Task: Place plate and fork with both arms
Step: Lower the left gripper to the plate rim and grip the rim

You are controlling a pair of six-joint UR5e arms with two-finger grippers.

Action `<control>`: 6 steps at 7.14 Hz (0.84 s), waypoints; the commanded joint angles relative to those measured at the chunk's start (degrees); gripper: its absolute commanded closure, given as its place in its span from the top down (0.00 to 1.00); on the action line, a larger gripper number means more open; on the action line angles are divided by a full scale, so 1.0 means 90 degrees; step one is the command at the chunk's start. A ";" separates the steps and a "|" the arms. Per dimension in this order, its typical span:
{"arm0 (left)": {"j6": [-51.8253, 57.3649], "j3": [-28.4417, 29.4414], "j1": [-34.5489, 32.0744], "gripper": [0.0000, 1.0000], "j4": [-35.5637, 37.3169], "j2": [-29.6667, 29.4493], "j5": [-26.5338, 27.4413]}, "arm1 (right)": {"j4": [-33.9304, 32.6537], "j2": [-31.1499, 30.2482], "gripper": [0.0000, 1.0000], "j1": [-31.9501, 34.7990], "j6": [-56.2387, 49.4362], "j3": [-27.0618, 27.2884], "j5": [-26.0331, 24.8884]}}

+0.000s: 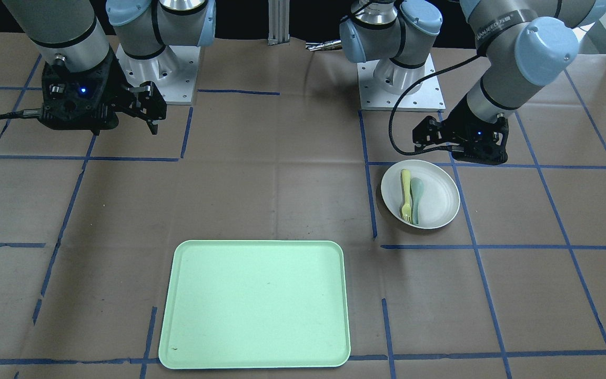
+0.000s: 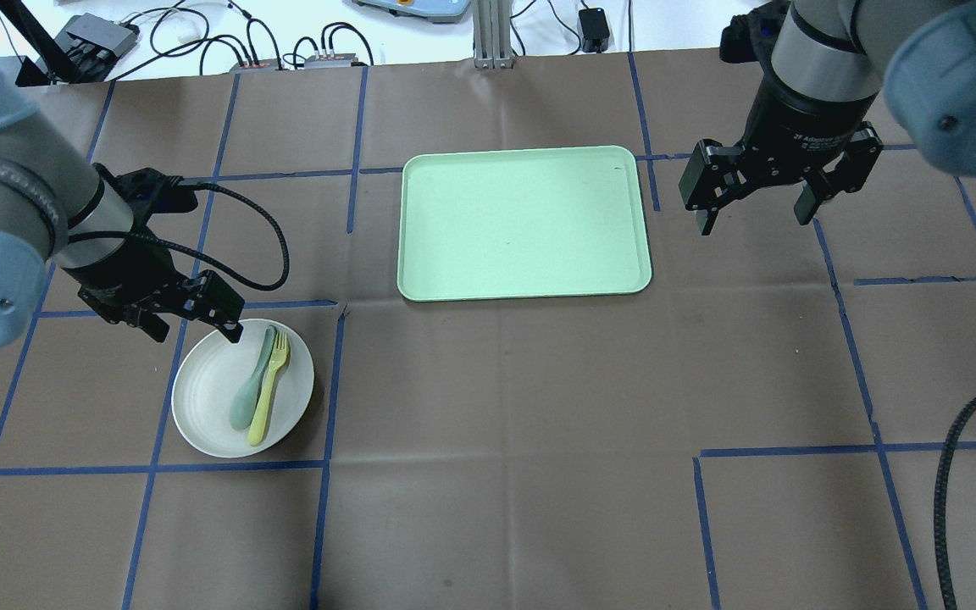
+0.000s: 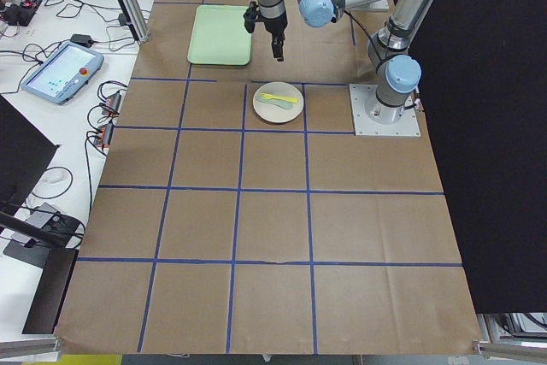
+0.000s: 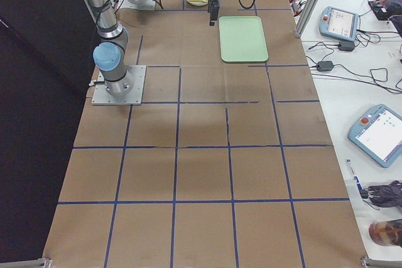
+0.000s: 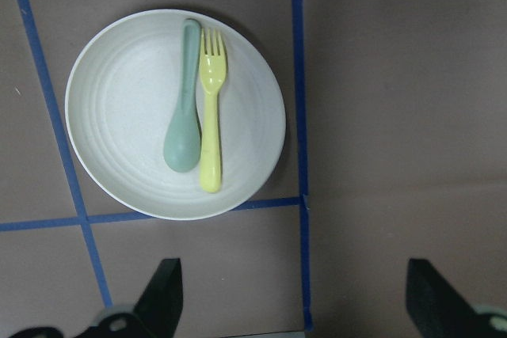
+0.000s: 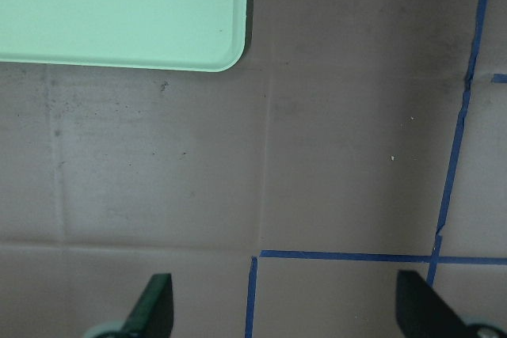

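Plate, lower left overhead, looks like light, slick plastic: I'd pinch the raised rim, fork might slide. Left gripper and right gripper jaws both apart.

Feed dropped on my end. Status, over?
Open, empty: left gripper, right gripper. On plate: fork beside spoon; left gripper close by. Nothing between plate and tray.

The right pincer bears white lettering on its black body that begins "2F Adaptive"; the rest is too small to read. Pale print on the left arm is blurred, unreadable.
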 commanded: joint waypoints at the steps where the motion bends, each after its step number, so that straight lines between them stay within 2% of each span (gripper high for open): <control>1: 0.0917 -0.0758 0.0940 0.96 0.0739 -0.0052 -0.0014 | 0.0002 0.0000 1.00 0.0004 -0.0001 0.0001 0.0000; 3: 0.1067 -0.1247 0.1315 0.96 0.1683 -0.0315 0.0005 | 0.0002 0.0000 1.00 0.0004 0.0009 0.0001 0.0000; 5: 0.1077 -0.1249 0.1345 0.96 0.1862 -0.0773 -0.0004 | 0.0002 0.0000 1.00 0.0004 -0.0001 0.0001 0.0000; 6: 0.1096 -0.1269 0.1345 0.96 0.2211 -0.1036 -0.0004 | 0.0002 0.0000 1.00 0.0004 0.0009 0.0001 0.0000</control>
